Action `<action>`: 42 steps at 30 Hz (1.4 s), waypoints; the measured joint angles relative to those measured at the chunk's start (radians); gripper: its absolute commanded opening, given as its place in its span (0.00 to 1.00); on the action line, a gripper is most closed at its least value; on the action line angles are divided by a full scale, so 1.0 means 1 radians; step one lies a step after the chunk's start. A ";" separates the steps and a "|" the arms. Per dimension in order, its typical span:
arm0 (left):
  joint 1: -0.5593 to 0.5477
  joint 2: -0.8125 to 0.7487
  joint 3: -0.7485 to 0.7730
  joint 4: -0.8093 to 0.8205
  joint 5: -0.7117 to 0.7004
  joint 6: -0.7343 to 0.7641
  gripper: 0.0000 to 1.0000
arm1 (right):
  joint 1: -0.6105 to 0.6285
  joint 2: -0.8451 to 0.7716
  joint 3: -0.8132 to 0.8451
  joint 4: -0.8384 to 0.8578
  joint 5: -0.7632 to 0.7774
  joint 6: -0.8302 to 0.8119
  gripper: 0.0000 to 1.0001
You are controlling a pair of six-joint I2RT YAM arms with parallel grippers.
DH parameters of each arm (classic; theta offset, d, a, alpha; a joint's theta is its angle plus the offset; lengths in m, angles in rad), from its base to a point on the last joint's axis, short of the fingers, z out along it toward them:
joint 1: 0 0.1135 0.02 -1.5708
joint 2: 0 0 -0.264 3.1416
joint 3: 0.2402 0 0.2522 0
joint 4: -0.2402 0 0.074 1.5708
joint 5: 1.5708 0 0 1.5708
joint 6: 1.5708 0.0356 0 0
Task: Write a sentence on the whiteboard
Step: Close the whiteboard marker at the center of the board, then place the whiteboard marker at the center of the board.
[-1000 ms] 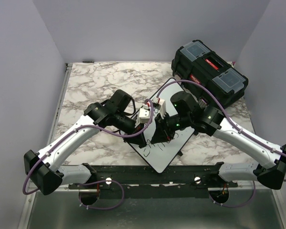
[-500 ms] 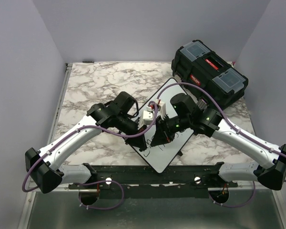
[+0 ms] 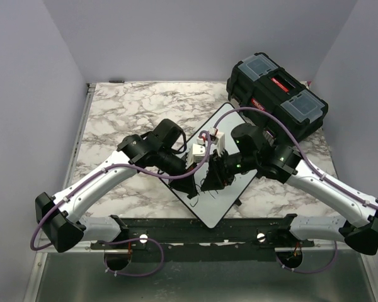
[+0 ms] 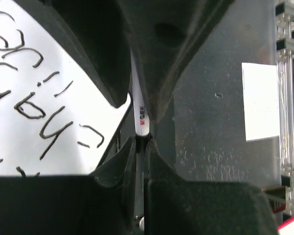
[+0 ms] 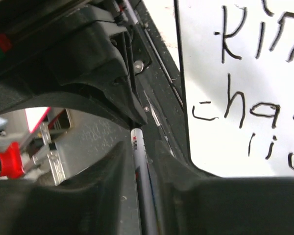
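Observation:
The whiteboard (image 3: 222, 121) lies cornerwise on the marble table. It carries the sentence (image 5: 245, 105) in black handwriting, also seen in the left wrist view (image 4: 34, 103). Both grippers meet tip to tip over the board's near left edge. A white marker (image 4: 140, 116) spans them. My left gripper (image 4: 141, 142) is shut on the marker's dark end. In the right wrist view the marker (image 5: 139, 161) rests against one finger of my right gripper (image 5: 141, 149), with a narrow gap to the other finger, so the jaws stand slightly open. From above, the left gripper (image 3: 190, 184) and right gripper (image 3: 211, 180) hide the marker.
A black plastic toolbox (image 3: 277, 94) with a red latch sits at the back right, close to the whiteboard's far corner. The black rail (image 3: 201, 229) runs along the table's near edge, just below the board.
The right gripper's jaws have parted a little around the marker. Both wrists have drifted slightly to the right over the board; the left gripper stays shut.

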 measured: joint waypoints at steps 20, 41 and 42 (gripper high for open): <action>-0.011 -0.073 0.000 0.183 0.007 -0.050 0.00 | 0.010 -0.295 0.172 -0.047 0.531 0.055 0.96; 0.309 -0.251 -0.110 0.253 -0.327 -0.312 0.00 | 0.010 -0.438 0.056 -0.053 0.814 0.092 0.97; 0.331 -0.264 -0.133 0.254 -0.356 -0.327 0.00 | 0.010 -0.439 0.053 -0.053 0.817 0.092 0.97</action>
